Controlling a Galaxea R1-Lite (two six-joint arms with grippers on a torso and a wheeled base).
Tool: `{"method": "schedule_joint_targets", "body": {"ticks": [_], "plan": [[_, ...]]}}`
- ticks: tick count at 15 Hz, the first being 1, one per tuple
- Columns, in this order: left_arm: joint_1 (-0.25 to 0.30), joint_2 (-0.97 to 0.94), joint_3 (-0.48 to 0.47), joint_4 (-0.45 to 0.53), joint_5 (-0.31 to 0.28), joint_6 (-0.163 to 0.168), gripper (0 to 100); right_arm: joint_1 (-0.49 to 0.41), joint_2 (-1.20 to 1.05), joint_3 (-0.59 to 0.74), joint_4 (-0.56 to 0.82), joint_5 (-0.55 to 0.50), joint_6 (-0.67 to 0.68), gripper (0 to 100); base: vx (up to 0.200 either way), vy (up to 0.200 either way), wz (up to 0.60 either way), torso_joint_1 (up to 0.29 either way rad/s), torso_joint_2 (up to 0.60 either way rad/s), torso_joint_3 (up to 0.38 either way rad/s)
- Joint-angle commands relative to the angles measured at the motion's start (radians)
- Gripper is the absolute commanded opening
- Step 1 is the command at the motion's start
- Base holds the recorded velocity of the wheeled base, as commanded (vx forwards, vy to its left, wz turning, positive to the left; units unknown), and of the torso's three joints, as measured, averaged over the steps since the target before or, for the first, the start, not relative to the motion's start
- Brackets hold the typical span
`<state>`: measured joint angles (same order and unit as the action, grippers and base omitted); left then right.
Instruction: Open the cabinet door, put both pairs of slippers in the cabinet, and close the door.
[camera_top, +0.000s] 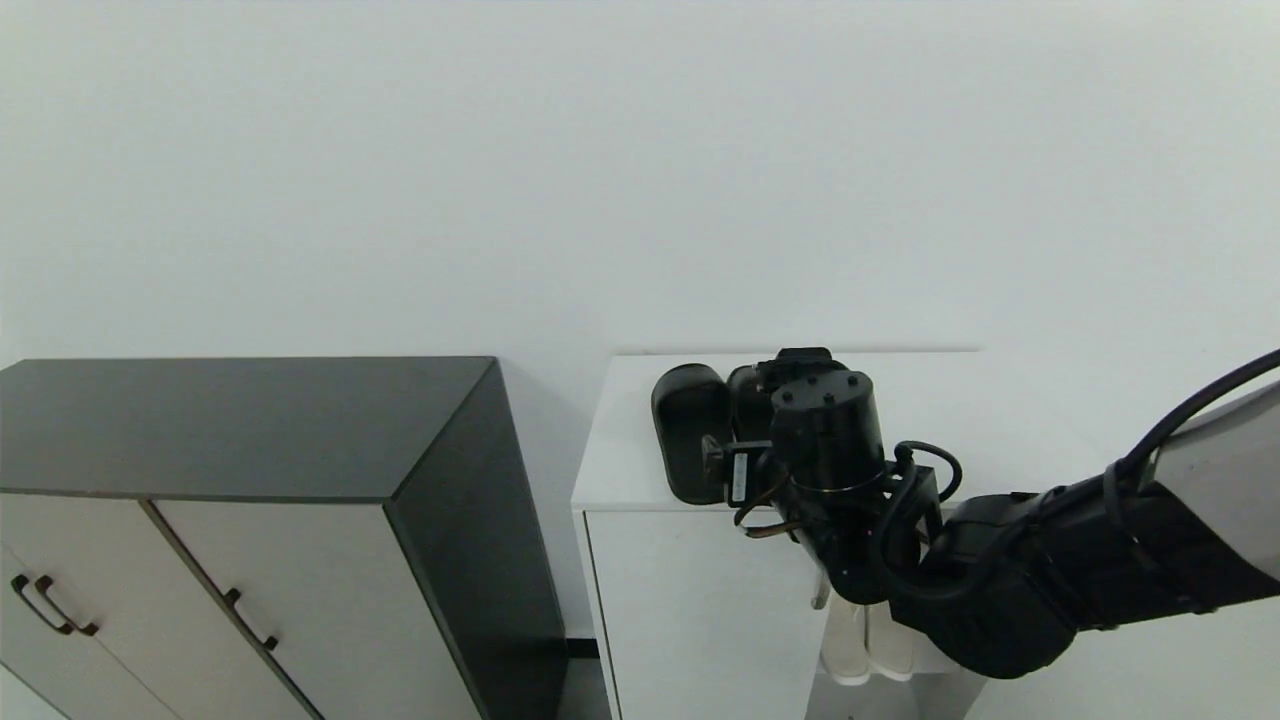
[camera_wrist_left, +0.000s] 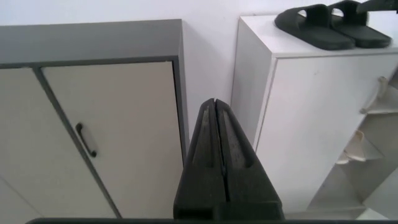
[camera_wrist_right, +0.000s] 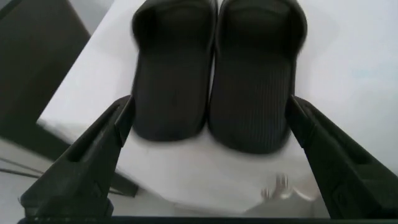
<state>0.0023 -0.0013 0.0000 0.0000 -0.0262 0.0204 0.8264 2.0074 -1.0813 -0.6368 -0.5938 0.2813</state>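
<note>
1. The black slippers (camera_wrist_right: 217, 68) sit side by side on top of the white cabinet (camera_top: 950, 420), close to its front edge.
2. The right gripper (camera_wrist_right: 210, 109) hangs just in front of the pair, fingers spread wide, one outside each slipper and touching neither.
3. From where I stand, this looks like the step of picking up the second pair. The white slippers (camera_top: 850, 645) seem to be in the cabinet's open right half, lower down.
4. Next, I'd say the gripper must go forward and down until both fingers flank the pair, then squeeze the two slippers together as one bundle. The soles are soft, so one could slide out if the grip lands off centre.
5. The pair then has to drop below the top edge and go into the open compartment. The door itself I cannot make out behind the arm.
6. The left gripper (camera_wrist_left: 215, 106) is well off to the left, fingers pressed together with nothing between them. It faces the gap between the white cabinet and the dark-topped cabinet (camera_top: 250, 420).
</note>
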Motion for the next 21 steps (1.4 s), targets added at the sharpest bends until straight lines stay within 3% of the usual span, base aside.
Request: {"method": "schedule_joint_targets", "body": {"ticks": [1, 8, 21], "plan": [[0.001, 0.001, 0.0, 0.0, 0.0, 0.0, 0, -0.016, 0.027, -0.014, -0.004, 0.012, -0.011, 100, 0.0, 0.0, 0.0, 0.0, 0.0, 0.0], [0.001, 0.001, 0.0, 0.0, 0.002, -0.002, 0, -0.047, 0.125, -0.078, -0.103, 0.058, -0.113, 100, 0.0, 0.0, 0.0, 0.0, 0.0, 0.0], [0.001, 0.001, 0.0, 0.0, 0.008, -0.004, 0, -0.13, 0.364, -0.445, 0.029, 0.058, -0.114, 100, 0.0, 0.0, 0.0, 0.0, 0.0, 0.0]]}}
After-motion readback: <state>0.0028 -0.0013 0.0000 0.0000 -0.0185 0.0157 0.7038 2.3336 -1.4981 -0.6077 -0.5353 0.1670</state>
